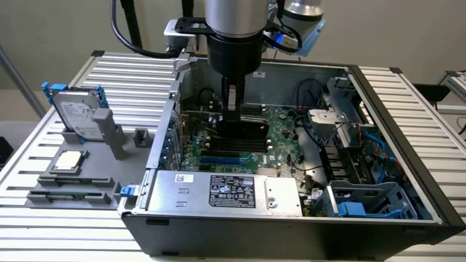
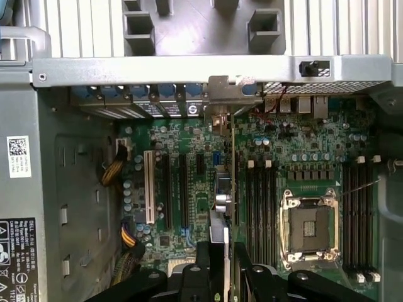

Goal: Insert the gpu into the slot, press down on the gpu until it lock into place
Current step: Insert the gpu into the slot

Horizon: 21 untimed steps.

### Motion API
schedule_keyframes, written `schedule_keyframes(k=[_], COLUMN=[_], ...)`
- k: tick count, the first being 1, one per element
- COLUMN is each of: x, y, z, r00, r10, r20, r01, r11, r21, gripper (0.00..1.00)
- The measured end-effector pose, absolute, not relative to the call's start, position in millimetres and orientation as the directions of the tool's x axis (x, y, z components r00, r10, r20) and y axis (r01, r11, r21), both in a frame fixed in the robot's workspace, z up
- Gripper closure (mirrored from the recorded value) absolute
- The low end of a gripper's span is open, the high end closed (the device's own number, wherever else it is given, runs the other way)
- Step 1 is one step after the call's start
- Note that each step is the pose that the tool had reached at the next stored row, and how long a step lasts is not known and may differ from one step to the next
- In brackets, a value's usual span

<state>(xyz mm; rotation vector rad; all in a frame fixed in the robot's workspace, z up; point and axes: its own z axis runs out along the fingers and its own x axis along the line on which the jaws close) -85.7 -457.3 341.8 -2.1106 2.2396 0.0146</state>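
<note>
The gpu (image 1: 246,134) is a flat black card standing on edge inside the open computer case, low over the motherboard. My gripper (image 1: 231,113) reaches straight down from above and is shut on its top edge. In the wrist view the gpu (image 2: 229,189) shows edge-on between my two fingers (image 2: 203,267), with its metal bracket (image 2: 221,94) at the case's rear wall. The bright-blue slot (image 1: 218,161) lies just in front of the card's lower edge, and a short piece of the slot (image 2: 215,157) shows beside the card. Whether the card's edge sits in the slot I cannot tell.
A silver labelled power supply (image 1: 226,191) fills the case's near side. Black memory slots (image 2: 261,207) and the square CPU socket (image 2: 313,229) lie on the card's other side. A blue drive cage (image 1: 364,204) and cables sit at the exterior view's right. A hard drive (image 1: 78,117) stands outside at its left.
</note>
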Motion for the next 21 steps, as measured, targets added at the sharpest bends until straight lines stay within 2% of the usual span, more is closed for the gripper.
schedule_keyframes(k=[21], x=[-89], y=[-458], z=[316], r00=[-0.072], r10=[-0.996], r20=[-0.061], r01=[-0.997], r11=[0.074], r21=[-0.035], gripper=[0.74])
